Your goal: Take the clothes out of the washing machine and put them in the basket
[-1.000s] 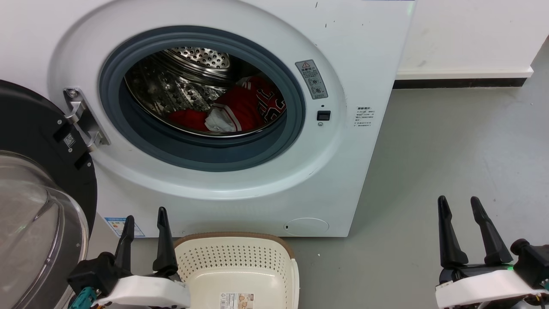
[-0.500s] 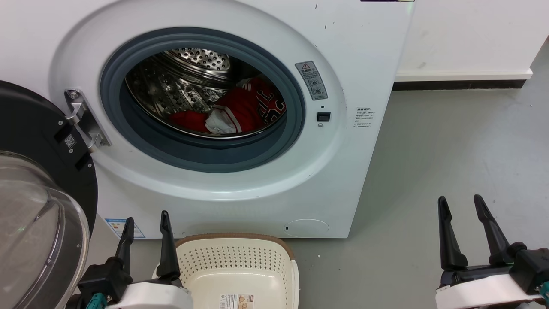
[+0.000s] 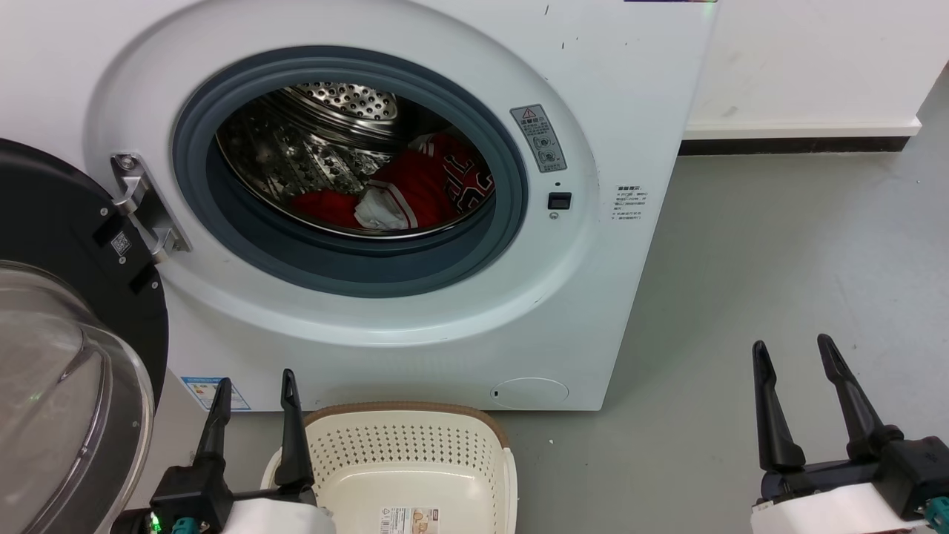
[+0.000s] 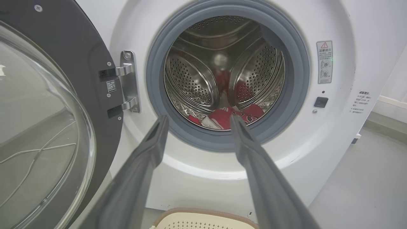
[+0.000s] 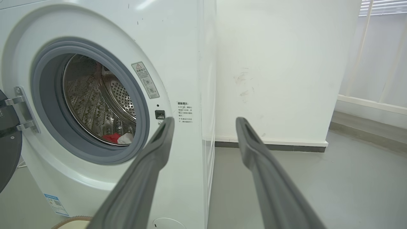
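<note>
The white washing machine (image 3: 608, 89) stands with its door (image 3: 67, 356) swung open to the left. Red clothes (image 3: 415, 189) with white trim lie low at the right of the steel drum, and the clothes (image 4: 227, 115) show between my left fingers in the left wrist view. The cream basket (image 3: 415, 445) sits on the floor right below the porthole. My left gripper (image 3: 256, 382) is open and empty just left of the basket. Over bare floor to the washer's right, my right gripper (image 3: 792, 347) is open and empty too. The right wrist view catches a sliver of the clothes (image 5: 118, 138).
A white wall (image 3: 815, 59) with a dark skirting strip runs behind the grey floor (image 3: 778, 245) right of the washer. The open door's bulging glass (image 4: 35, 127) fills the space at my left. A window with blinds (image 5: 381, 6) is far right.
The left gripper has drawn slightly back toward the bottom of the head view, the right one hardly at all. The clothes, basket and door have not moved.
</note>
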